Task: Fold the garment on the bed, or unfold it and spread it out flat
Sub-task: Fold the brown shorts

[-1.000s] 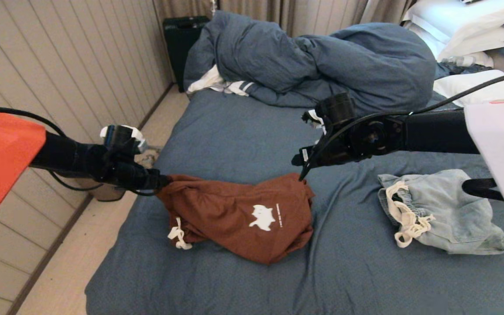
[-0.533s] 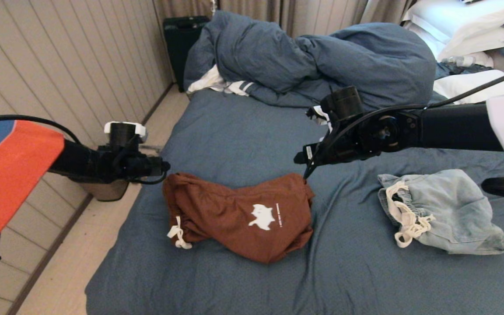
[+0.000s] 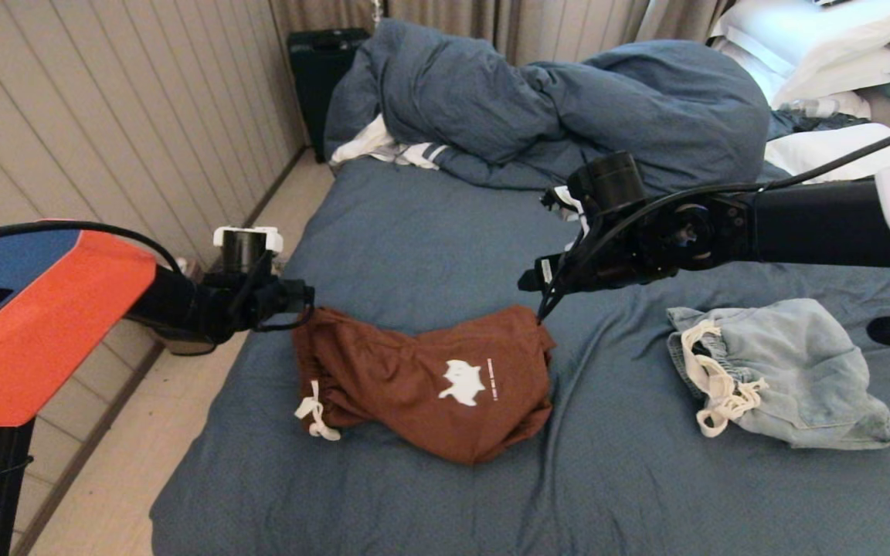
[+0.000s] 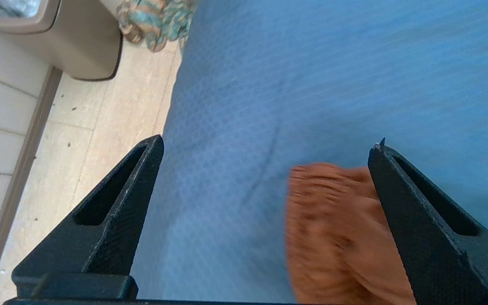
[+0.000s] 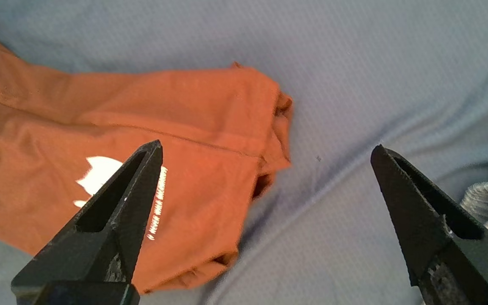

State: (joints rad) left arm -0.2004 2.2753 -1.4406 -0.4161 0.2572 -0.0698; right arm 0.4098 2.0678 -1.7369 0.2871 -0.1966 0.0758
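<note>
A brown garment (image 3: 429, 382) with a white cat print and a white drawstring lies bunched on the bed (image 3: 429, 232), whose sheet is slate-blue. My left gripper (image 3: 302, 297) hovers at the garment's left end, open. In the left wrist view the gripper (image 4: 267, 144) has brown cloth (image 4: 333, 228) lying loose beside one finger. My right gripper (image 3: 541, 297) hangs just above the garment's right corner, also open. From the right wrist, the gripper (image 5: 265, 148) spans the garment's folded edge (image 5: 184, 140) and bare sheet.
Light-blue denim shorts (image 3: 781, 371) lie to the right on the sheet. A bunched blue duvet (image 3: 553, 108) and white pillows (image 3: 816, 46) fill the far end. A beige bin (image 4: 57, 38) stands on the floor left of the bed, and a black case (image 3: 321, 69) by the wall.
My left arm has swung in toward the bed and its wrist has turned. The garment's left end has slumped down. My right gripper has risen slightly.
</note>
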